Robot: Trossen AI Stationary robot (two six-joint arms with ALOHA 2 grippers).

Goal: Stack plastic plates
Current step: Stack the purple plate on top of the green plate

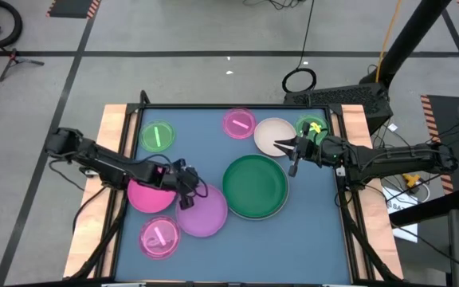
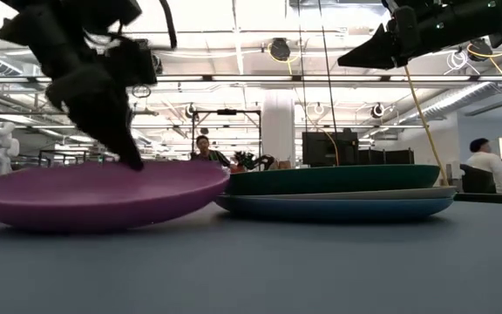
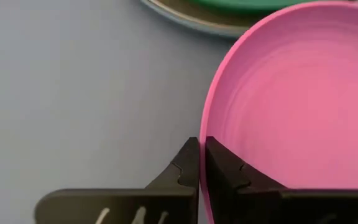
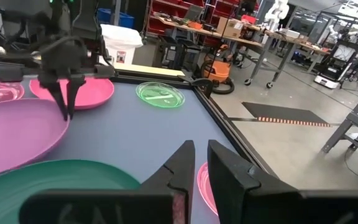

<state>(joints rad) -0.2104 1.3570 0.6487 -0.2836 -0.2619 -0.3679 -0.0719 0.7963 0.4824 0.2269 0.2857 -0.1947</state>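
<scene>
1. Eight plates seen from above on the blue table [image 1: 309, 239], with more stacked under one of them.
2. Left gripper [image 1: 186, 198]: pinched tight on the far rim of the lilac plate [image 1: 205, 214], one finger inside the rim and one outside. Seen closest in the left wrist view.
3. Lilac plate: left of centre, being lifted off the table. Its edge lies just beside the dark green plate [image 1: 255, 185] and overlaps the pink plate [image 1: 146, 197].
4. Pink plate: partly hidden under the left arm.
5. Dark green plate: at centre, topmost of a stack. Below it, in the low view, are a pale plate [image 2: 408, 193] and then a blue plate [image 2: 338, 209].
6. Right gripper [image 1: 279, 146]: well above the table, over the cream plate [image 1: 271, 130]. Fingers a narrow slit apart with nothing between them.
7. Small clear plates:
   - Green one [image 1: 157, 135] at far left.
   - Pink one [image 1: 238, 123] at the far edge, touching the cream plate.
   - Second pink one [image 1: 159, 237] at near left, against the lilac plate.
   - Second green one [image 1: 309, 123] at far right, half hidden under the right arm.
</scene>
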